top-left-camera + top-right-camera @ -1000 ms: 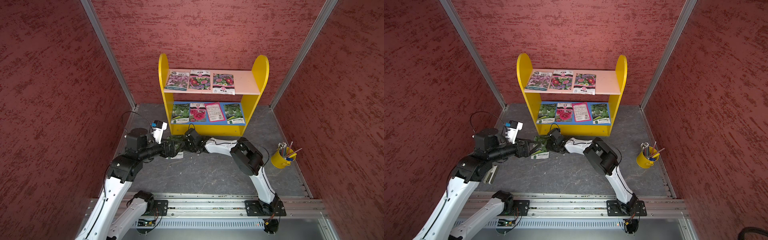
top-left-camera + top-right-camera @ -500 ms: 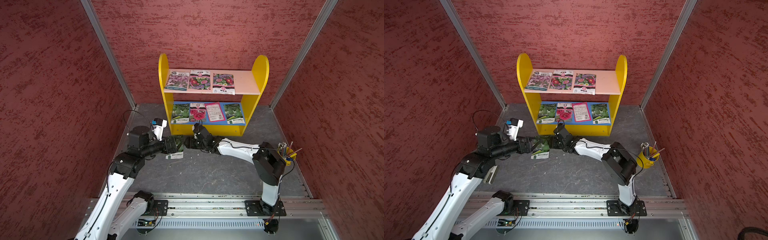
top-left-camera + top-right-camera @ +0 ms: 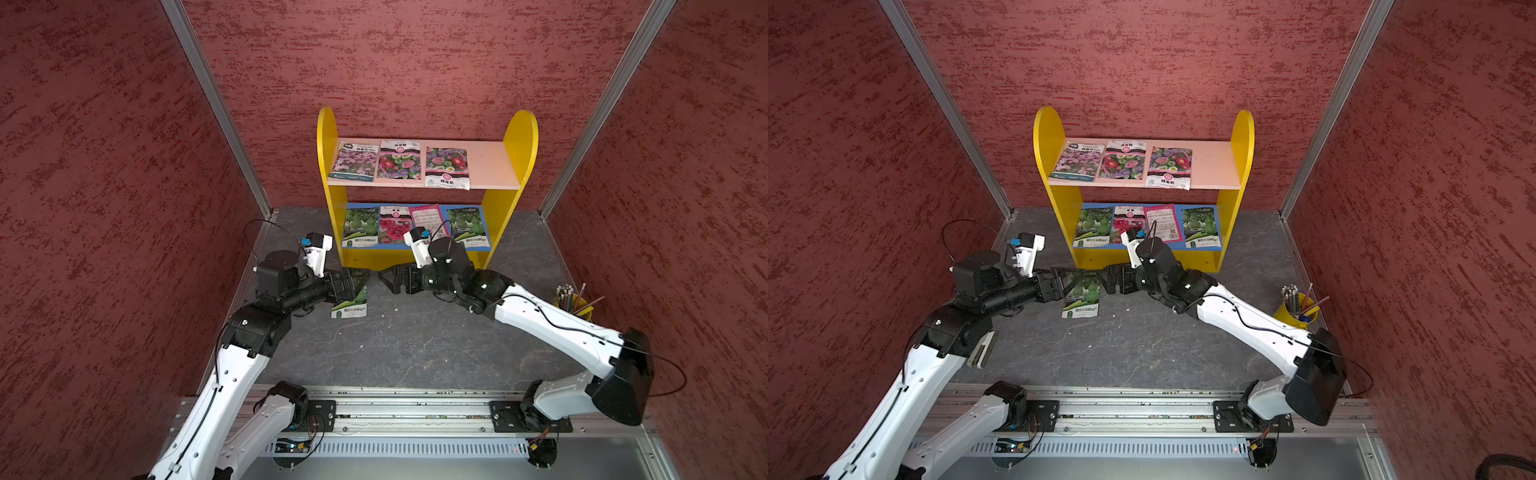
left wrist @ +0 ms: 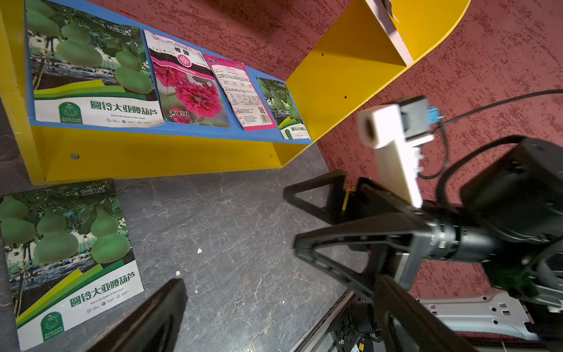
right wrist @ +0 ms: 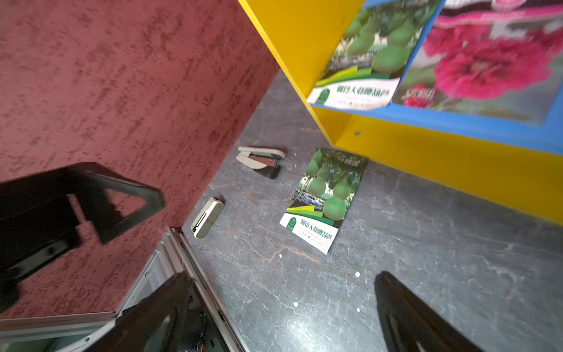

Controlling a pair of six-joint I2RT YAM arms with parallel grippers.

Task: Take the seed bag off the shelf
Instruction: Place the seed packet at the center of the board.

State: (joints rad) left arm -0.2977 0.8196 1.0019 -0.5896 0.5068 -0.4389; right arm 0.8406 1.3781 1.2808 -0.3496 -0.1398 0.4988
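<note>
A green gourd seed bag (image 3: 350,302) (image 3: 1082,301) lies flat on the grey floor just in front of the shelf (image 3: 520,141) (image 3: 1242,137), a yellow rack with a pink upper and a blue lower board. My left gripper (image 3: 360,286) (image 3: 1079,284) hovers open over the bag's far end, holding nothing. In the left wrist view the bag (image 4: 67,259) sits beside one finger. My right gripper (image 3: 386,282) (image 3: 1106,282) is open a little to the right of the bag, tips facing the left gripper. The right wrist view shows the bag (image 5: 326,198) ahead of the empty jaws.
Three flower seed bags lie on the pink board (image 3: 486,166) and several more on the blue board (image 4: 189,129). A yellow cup of pencils (image 3: 575,303) stands at the right wall. A stapler (image 5: 262,160) and a small white device (image 5: 207,218) lie by the left wall.
My right gripper has opened wide and risen well up, its elbow swinging out toward the right wall. The bag stays on the floor. The left arm has edged toward the shelf.
</note>
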